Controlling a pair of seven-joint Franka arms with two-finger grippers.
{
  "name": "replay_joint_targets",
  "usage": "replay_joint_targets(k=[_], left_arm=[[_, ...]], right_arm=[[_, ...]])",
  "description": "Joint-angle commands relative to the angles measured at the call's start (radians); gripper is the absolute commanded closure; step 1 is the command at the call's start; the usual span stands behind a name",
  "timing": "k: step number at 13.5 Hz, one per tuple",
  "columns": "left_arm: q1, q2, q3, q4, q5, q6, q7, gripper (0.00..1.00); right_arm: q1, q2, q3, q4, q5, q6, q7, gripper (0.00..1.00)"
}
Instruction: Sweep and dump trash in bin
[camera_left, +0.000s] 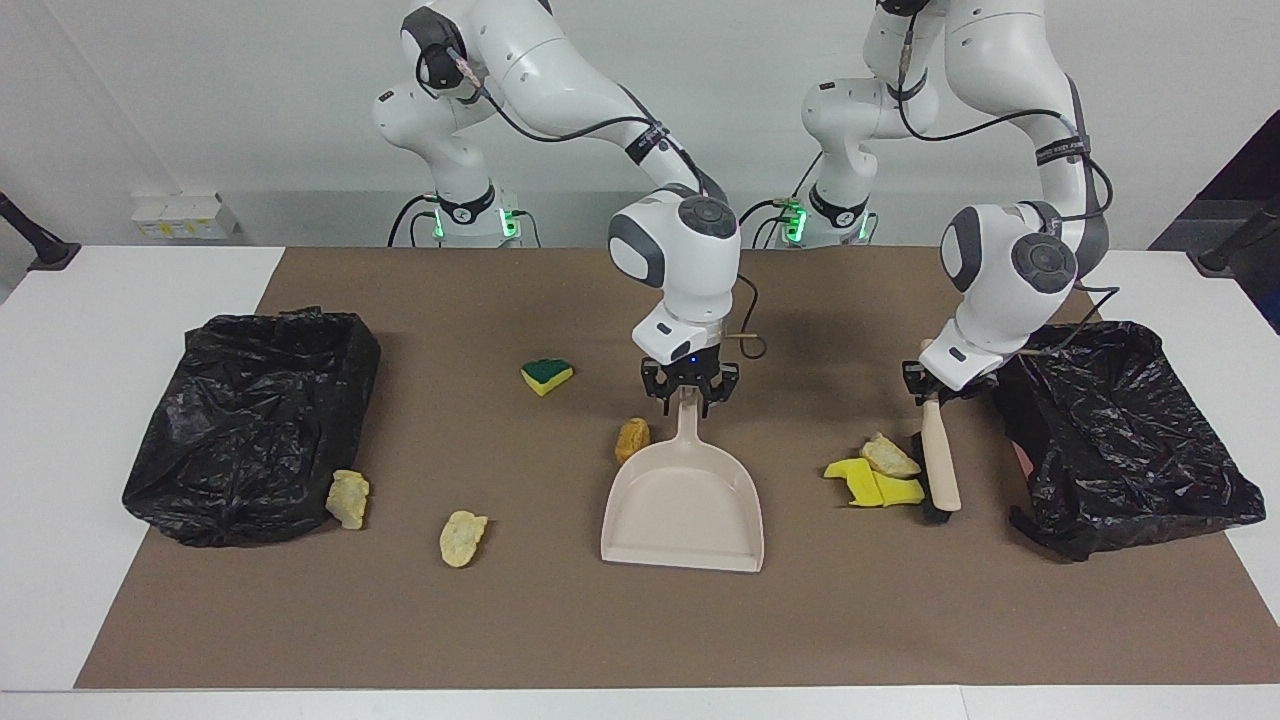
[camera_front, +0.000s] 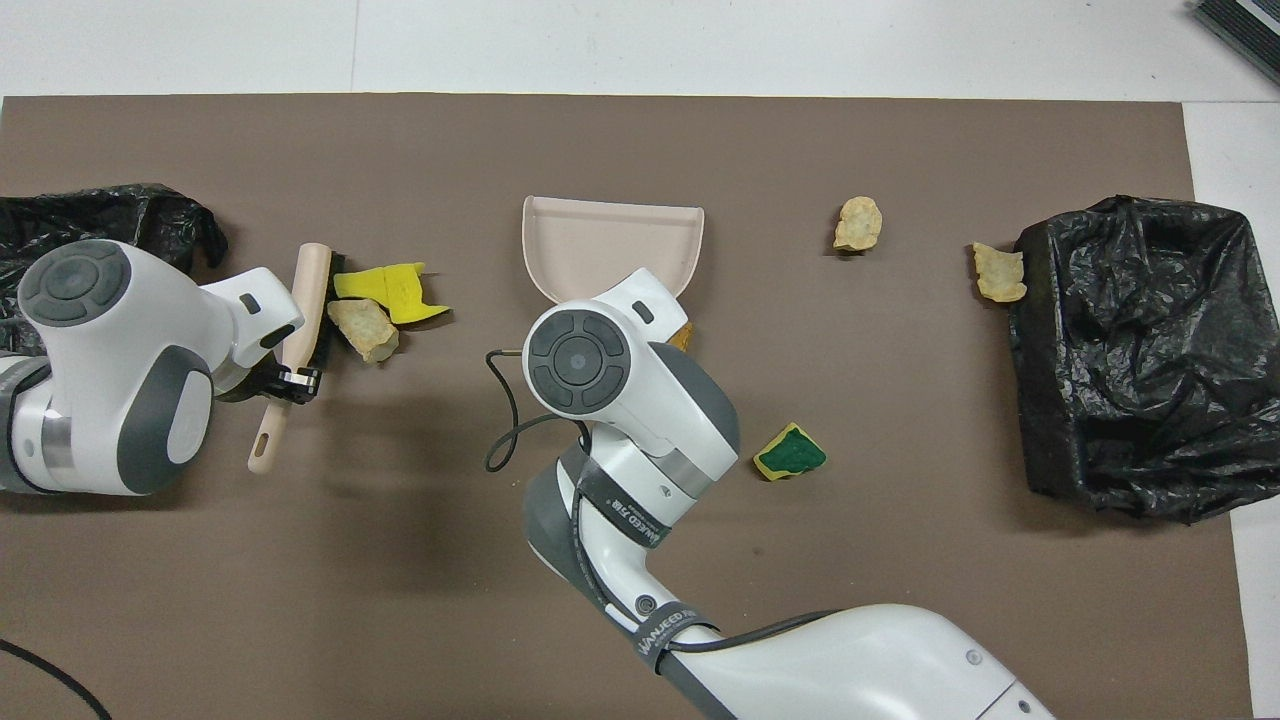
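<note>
The beige dustpan (camera_left: 682, 505) lies mid-mat, its mouth away from the robots. My right gripper (camera_left: 689, 392) is shut on the tip of its handle. An orange-brown chunk (camera_left: 631, 439) sits beside the handle. My left gripper (camera_left: 930, 390) is shut on the beige brush (camera_left: 940, 465), whose bristles press against yellow sponge pieces (camera_left: 875, 487) and a tan chunk (camera_left: 889, 456). A yellow-and-green wedge (camera_left: 546, 375) lies toward the right arm's end. Two tan chunks (camera_left: 463, 538) (camera_left: 348, 497) lie near the bin (camera_left: 250, 420) there.
A second black-bagged bin (camera_left: 1120, 430) stands at the left arm's end, just beside the brush. The brown mat (camera_left: 900, 620) covers the table between the bins. The right arm's wrist hides the dustpan handle in the overhead view.
</note>
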Motion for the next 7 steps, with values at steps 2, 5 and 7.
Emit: replay_joint_targets(k=[2,5,7], left_arm=[[-0.052,-0.047,0.008,-0.044,0.016,-0.008,-0.073,1.0],[-0.095,-0.044,0.006,-0.026,0.005,-0.023,-0.265,1.0],[-0.082,-0.026,0.009,0.008,-0.059,-0.025,-0.328,1.0]], right_arm=[[-0.036,-0.058,0.013,-0.006,0.004,-0.024,-0.16,1.0],[-0.102,-0.129,0.016,-0.044,0.088,-0.06,-0.362,1.0],[-0.147,-0.156,0.017,-0.044,0.102,-0.122,-0.538,1.0]])
